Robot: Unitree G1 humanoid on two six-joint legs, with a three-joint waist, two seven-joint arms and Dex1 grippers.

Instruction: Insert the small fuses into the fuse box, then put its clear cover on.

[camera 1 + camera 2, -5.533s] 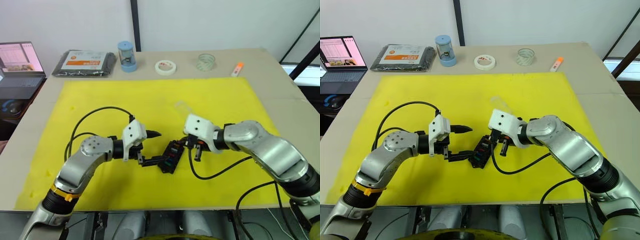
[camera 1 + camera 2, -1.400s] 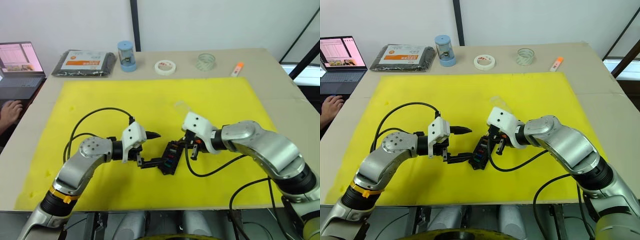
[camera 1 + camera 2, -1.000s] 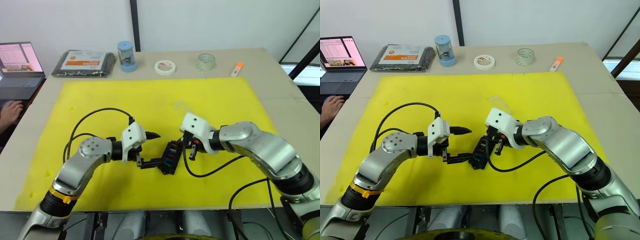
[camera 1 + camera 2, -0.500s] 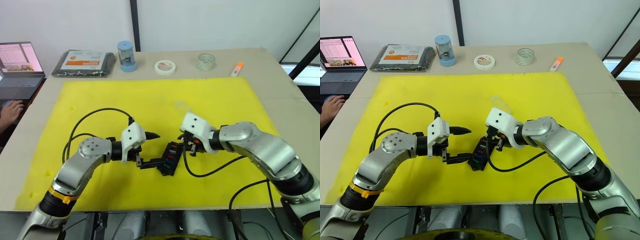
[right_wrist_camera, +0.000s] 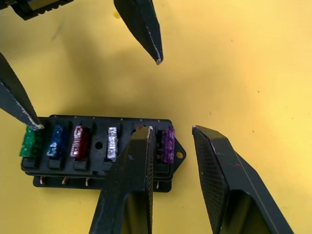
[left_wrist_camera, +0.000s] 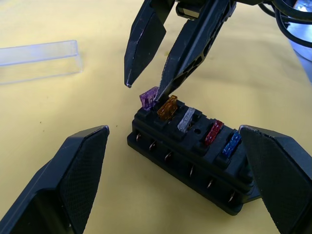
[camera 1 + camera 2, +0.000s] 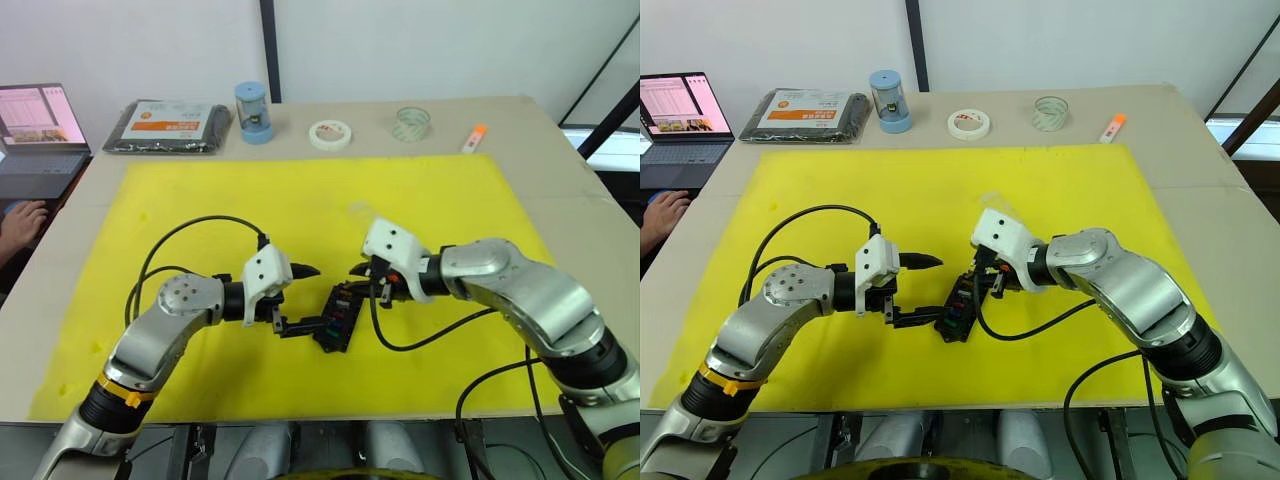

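Two grippers met over the fuse box [image 7: 335, 317] near the front middle of a yellow mat [image 7: 200, 200] on the desk [image 7: 560, 180]. On the robot's left, the left gripper [image 7: 300, 297] stood spread wide, one finger reaching up and away, the other lying low with its tip against the green-fuse end of the box. Opposite it, the right gripper [image 5: 174, 129] was narrowly parted over the far end of the box, one fingertip resting at the amber fuse [image 6: 167, 107] and the other hanging just beside the purple fuse [image 6: 148, 98], gripping nothing.

Six fuses sat in one row: green [image 5: 29, 141], blue [image 5: 57, 141], red [image 5: 79, 143], pale clear [image 5: 112, 143], amber and purple. From the right wrist camera the amber one lay mostly hidden behind that gripper's own finger. From the head cameras the fuses were small spots of different colours.

Beyond the box, the clear cover [image 6: 39, 61] lay on its own on the mat, apart from the box.

Bare yellow mat surrounded the box on every side. Along the desk's far edge, well apart from the work, sat a black packet with an orange label [image 7: 168, 124], a blue canister [image 7: 253, 112], a white tape roll [image 7: 330, 134], a clear tape roll [image 7: 411, 123] and a small orange-tipped stick [image 7: 474, 138]. A laptop [image 7: 38, 135] and a person's hand [image 7: 22, 222] showed off the desk's left side.
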